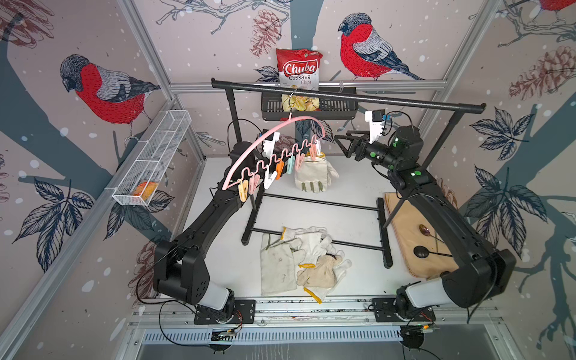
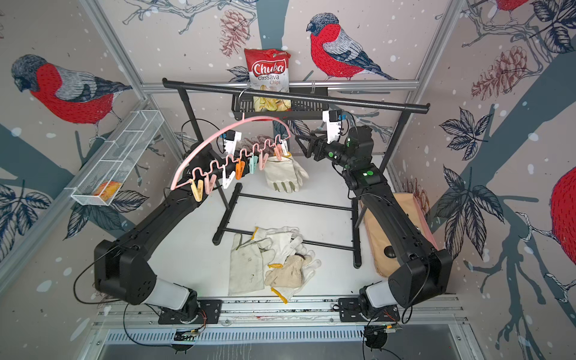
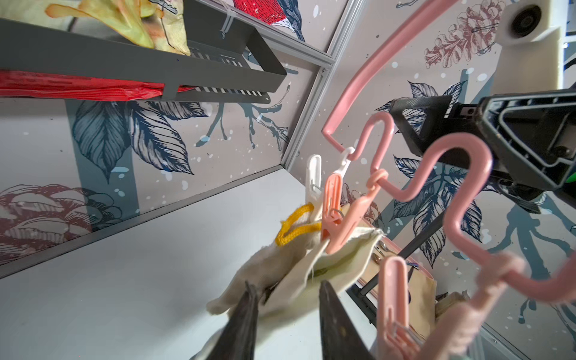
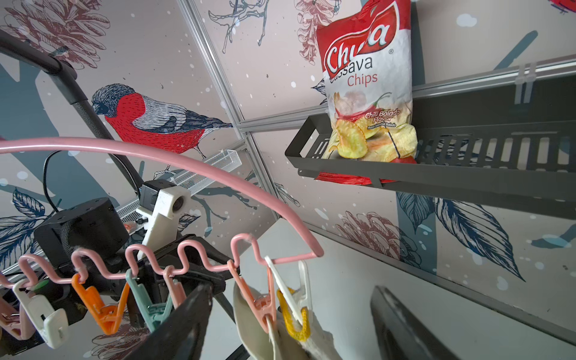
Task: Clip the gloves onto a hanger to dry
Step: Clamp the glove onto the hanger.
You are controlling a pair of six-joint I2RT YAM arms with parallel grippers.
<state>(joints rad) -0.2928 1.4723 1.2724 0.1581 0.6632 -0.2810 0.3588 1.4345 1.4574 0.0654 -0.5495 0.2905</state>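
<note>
The pink hanger (image 1: 265,134) hangs from the black rack with a row of pastel pegs. At its right end a pink peg (image 3: 343,218) holds an off-white leather glove (image 1: 313,176). A white peg (image 3: 314,180) beside it holds a knitted glove by its yellow cuff (image 3: 296,224). Four more gloves (image 1: 299,258) lie piled on the table near the front. My left gripper (image 3: 286,290) is open just below the hung gloves, with nothing between its fingers; the pegs mostly hide it in both top views. My right gripper (image 1: 343,143) stands wide open, right of the hanger's end and clear of the gloves.
The black rack's top bar (image 1: 343,96) crosses above both grippers, and its base bars (image 1: 318,202) lie on the table. A black shelf (image 1: 336,107) on the back wall holds a chips bag (image 1: 299,68). A white mesh basket (image 1: 152,159) hangs left. A tan cushion (image 1: 414,237) with spoons lies right.
</note>
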